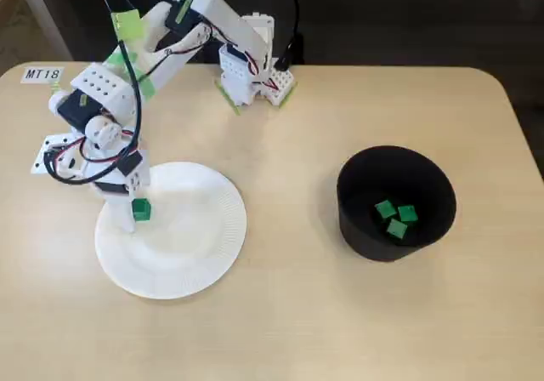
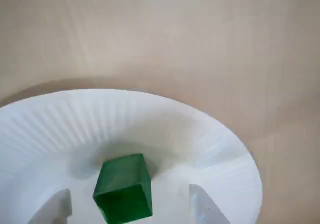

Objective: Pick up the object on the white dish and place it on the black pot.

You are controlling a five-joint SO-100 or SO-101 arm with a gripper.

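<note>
A small green cube (image 1: 141, 209) lies on the left part of the white paper plate (image 1: 195, 253). My white gripper (image 1: 134, 213) reaches down onto the plate at the cube. In the wrist view the cube (image 2: 122, 189) sits on the plate (image 2: 150, 119) between my two white fingertips (image 2: 55, 206), with a gap on each side. The gripper (image 2: 130, 209) is open around it. The black pot (image 1: 357, 219) stands at the right of the table, with three green cubes (image 1: 396, 218) inside.
The arm's base (image 1: 251, 79) is fixed at the table's far edge. A label reading MT18 (image 1: 42, 74) is at the far left corner. Bare wooden table (image 1: 289, 194) lies between the plate and the pot.
</note>
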